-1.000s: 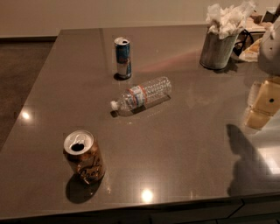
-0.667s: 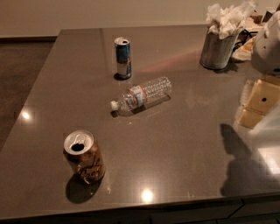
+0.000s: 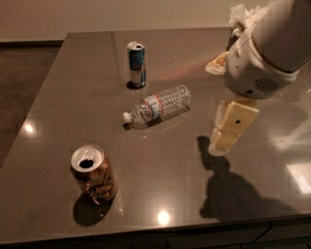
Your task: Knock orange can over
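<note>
My gripper [image 3: 224, 141] hangs at the right of the frame, about mid-height, above the table [image 3: 184, 189]. Its pale yellow end points down and slightly to the left, and I cannot tell from here whether it is open or closed. It holds nothing that I can see and touches nothing. The white, rounded body of my arm [image 3: 262, 58] fills the upper right corner above it. My shadow [image 3: 228, 194] falls dark on the tabletop just below and to the right of the gripper.

The orange can [image 3: 93, 174] stands in the lower left of the frame, near the front edge of the table. It is upright, though it looks tilted from this angle, its silver top facing up with the opening showing dark. Its orange-brown side carries pale lettering. It is well apart from my gripper, with bare tabletop between us.

Near the middle of the frame a clear plastic bottle [image 3: 158, 106] lies on its side, its white cap pointing to the lower left. Behind it, toward the upper middle, a slim blue-and-silver can [image 3: 137, 64] stands upright. Crumpled white paper [image 3: 239, 13] shows at the top right, partly hidden by my arm.
</note>
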`<state>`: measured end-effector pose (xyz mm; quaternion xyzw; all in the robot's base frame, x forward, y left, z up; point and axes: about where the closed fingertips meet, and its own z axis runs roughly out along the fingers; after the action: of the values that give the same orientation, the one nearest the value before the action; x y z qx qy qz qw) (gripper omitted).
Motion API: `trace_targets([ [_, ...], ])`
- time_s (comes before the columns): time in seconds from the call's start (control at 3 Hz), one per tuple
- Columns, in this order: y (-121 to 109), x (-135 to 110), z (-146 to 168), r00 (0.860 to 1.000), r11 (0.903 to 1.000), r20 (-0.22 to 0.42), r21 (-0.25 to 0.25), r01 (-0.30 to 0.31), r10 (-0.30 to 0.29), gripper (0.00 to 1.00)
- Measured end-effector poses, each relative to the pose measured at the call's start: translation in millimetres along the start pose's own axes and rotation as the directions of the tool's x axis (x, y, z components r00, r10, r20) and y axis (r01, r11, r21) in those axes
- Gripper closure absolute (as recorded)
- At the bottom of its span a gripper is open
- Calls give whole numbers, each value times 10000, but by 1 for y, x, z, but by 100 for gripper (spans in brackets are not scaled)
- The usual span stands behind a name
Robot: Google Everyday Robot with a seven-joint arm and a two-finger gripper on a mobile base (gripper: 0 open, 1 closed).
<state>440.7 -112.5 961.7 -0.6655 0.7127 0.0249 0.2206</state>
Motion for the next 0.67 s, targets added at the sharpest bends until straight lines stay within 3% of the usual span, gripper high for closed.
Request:
trace_targets([
  [0.33, 17, -39, 24, 9935, 9971, 910, -266, 707, -680, 0],
  [0.67, 38, -72, 44, 9769, 9914, 1866, -588, 1173, -1045, 0],
])
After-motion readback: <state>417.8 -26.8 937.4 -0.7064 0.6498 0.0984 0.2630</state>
